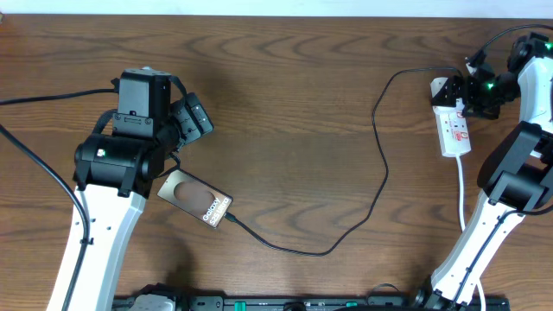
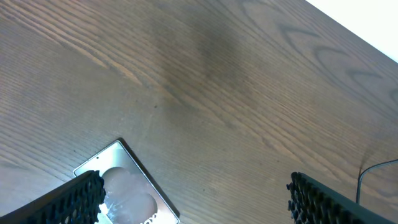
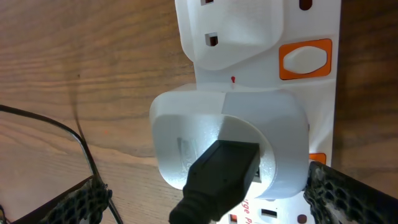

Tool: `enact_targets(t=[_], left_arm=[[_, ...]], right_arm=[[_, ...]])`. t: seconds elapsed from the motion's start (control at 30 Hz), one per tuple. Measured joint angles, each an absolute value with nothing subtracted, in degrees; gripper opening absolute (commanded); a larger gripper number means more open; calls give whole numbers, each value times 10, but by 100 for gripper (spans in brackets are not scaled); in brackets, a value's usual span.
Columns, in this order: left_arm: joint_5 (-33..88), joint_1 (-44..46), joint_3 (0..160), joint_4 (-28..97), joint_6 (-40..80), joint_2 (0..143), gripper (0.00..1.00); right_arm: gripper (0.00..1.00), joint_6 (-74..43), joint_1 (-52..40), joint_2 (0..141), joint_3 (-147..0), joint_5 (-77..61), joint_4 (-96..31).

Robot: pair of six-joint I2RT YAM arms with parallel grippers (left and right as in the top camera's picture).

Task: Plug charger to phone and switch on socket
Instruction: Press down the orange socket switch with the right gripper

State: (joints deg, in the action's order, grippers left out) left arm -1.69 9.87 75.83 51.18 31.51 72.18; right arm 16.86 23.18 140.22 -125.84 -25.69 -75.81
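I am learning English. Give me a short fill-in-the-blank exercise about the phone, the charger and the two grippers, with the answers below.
1. The phone lies by the ___ arm.
2. The charger runs from the phone to a ___ adapter in the socket.
3. The left gripper and the right gripper are both ___.
Missing words: left; white; open.

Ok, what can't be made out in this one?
- Overhead: whether the charger tip is seated in the phone, too small.
- Left wrist: the phone's port, cut off by the bottom edge.
- Right wrist: whether the socket switch is on, unreadable; the lower switch is mostly behind the white adapter.
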Motion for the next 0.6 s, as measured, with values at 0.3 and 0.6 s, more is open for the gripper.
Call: enact_targets(t=[0.3, 0.6], left_arm=[[-17, 99, 758, 512, 314, 722, 93], [-25, 99, 758, 516, 313, 722, 93]], right_arm=[[99, 169, 232, 1402, -1258, -274, -757], [99, 170, 233, 1410, -1258, -274, -754]])
